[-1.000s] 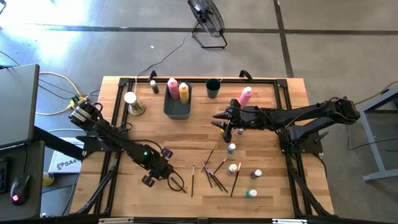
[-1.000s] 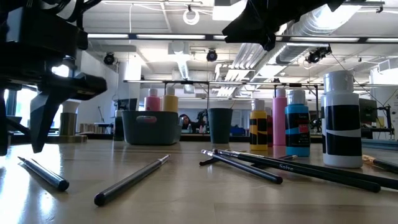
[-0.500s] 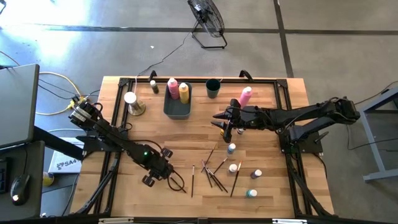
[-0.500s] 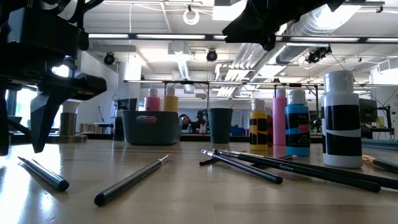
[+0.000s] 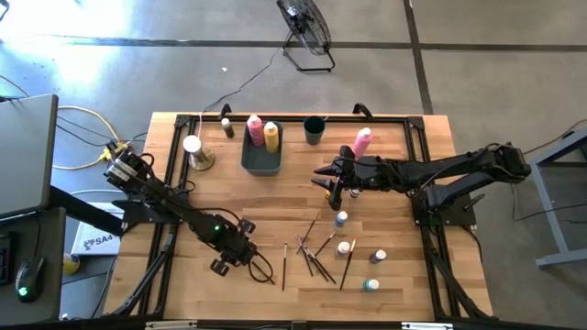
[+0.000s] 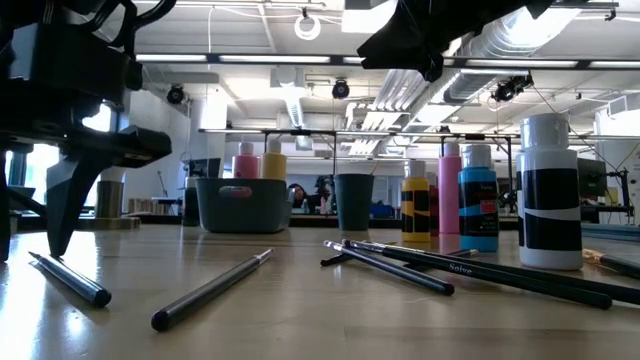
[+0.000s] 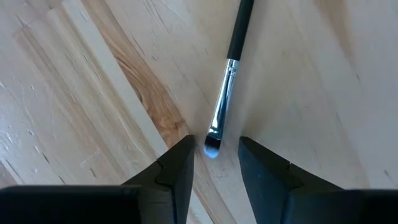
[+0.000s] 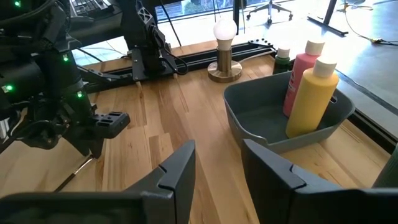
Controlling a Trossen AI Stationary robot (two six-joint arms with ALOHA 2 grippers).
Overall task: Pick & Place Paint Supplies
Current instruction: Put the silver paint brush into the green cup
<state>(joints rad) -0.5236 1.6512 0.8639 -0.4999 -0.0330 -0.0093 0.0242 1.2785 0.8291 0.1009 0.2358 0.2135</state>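
1. While both arms reach over the wooden table [image 5: 183,151], the grey bin [image 5: 261,159] near its far edge holds a tall pink squeeze bottle [image 5: 255,127] and a tall yellow squeeze bottle [image 5: 271,135], both upright
2. Left claw [image 5: 240,252] sits low over the near left part of the table, fingers apart, with the bristle tip of a paintbrush [image 7: 225,93] lying between them on the wood; nothing is clamped
3. Right claw [image 5: 326,181] hovers above the middle of the table, fingers apart and empty, pointing toward the bin
4. Another pink squeeze bottle [image 5: 361,142] stands to the right of a dark cup [image 5: 314,129] at the far edge
5. Small white-capped paint bottles stand on the near right: one blue [image 5: 341,219], one white [image 5: 345,248], one purple [image 5: 380,257], one teal [image 5: 371,285]
6. Several thin brushes [image 5: 310,252] lie crossed just left of those bottles
7. White knob on a tan base [image 5: 196,154] stands left of the bin
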